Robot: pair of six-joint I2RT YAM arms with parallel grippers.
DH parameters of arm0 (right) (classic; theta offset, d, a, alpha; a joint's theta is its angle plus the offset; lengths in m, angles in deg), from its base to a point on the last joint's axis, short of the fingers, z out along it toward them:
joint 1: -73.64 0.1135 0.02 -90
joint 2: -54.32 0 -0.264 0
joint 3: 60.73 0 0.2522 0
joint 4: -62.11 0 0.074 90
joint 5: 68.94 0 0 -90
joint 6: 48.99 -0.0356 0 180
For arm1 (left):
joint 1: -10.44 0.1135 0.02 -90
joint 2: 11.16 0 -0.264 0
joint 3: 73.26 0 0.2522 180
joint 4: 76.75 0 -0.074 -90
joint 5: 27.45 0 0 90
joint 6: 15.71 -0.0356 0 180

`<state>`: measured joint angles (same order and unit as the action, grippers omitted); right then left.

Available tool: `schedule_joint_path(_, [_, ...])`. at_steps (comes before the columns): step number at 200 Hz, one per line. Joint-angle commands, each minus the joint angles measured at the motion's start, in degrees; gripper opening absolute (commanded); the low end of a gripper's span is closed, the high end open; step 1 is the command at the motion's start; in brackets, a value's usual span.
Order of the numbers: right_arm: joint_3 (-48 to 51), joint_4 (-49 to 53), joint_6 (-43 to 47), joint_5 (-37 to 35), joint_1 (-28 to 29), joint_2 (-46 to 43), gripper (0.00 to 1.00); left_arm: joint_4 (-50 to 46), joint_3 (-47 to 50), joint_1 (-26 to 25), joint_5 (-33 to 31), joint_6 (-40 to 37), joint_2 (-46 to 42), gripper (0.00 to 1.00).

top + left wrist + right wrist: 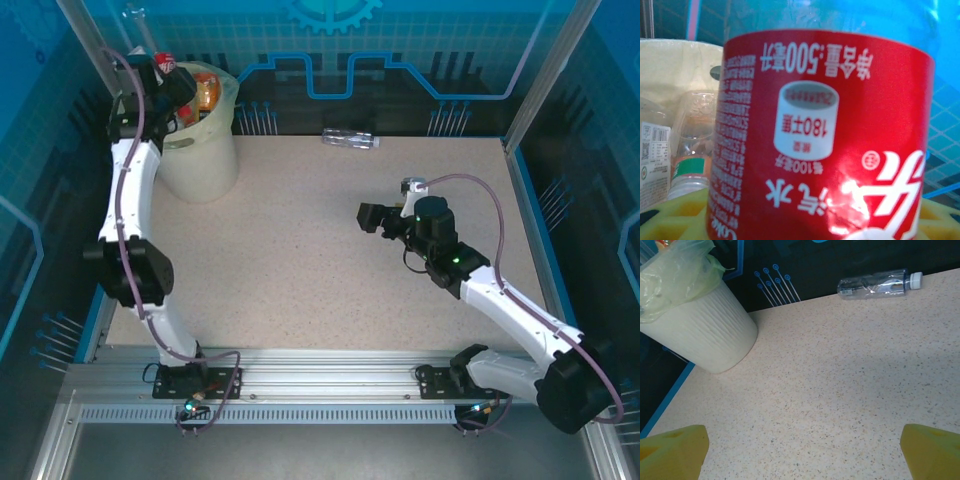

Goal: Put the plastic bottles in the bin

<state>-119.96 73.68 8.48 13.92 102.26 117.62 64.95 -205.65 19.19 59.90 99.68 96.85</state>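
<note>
My left gripper [163, 88] is shut on a red-labelled plastic bottle [825, 135], held over the open top of the bin [205, 160] at the far left corner. In the left wrist view the label is upside down, and the bin's rim [675, 55] and several bottles inside [690, 150] show behind it. A clear bottle with a white cap [350, 139] lies on its side at the table's far edge, also seen as a crumpled bottle [880, 284] from the right wrist. My right gripper [375, 215] hovers open over the table's middle right, its yellow fingertips [675, 452] wide apart with nothing between them.
The bin [700, 330] is lined with a clear bag and an orange-labelled bottle [207, 92] shows at its top. A dark back wall with a blue trim runs behind the table. Metal frame posts stand at both far corners.
</note>
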Motion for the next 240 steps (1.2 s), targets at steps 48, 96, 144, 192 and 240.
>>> schedule_joint_path(48, [-0.49, 2.52, 1.08, -3.08, 0.76, -3.84, 0.99, -1.92, -5.51, 0.09, -5.85, 0.17, 5.48, 0.52])
schedule_joint_path(96, [0.14, 2.90, 1.05, -3.83, 0.79, -4.47, 0.99, -3.06, -5.88, 0.04, -5.36, 2.28, 5.84, 0.75])
schedule_joint_path(144, [0.12, 3.08, 1.24, -4.19, 0.77, -4.10, 1.00, -4.57, -8.70, 0.20, -1.02, 3.40, 3.74, 0.99])
schedule_joint_path(192, [0.47, 2.86, 1.24, -4.58, 0.81, -3.77, 1.00, -5.82, -11.95, 1.75, 3.66, 4.33, 2.17, 0.99])
schedule_joint_path(240, [0.41, 3.16, 0.39, -5.53, 0.80, -2.76, 1.00, -6.20, -11.43, 1.84, 11.62, 6.75, 1.62, 0.99])
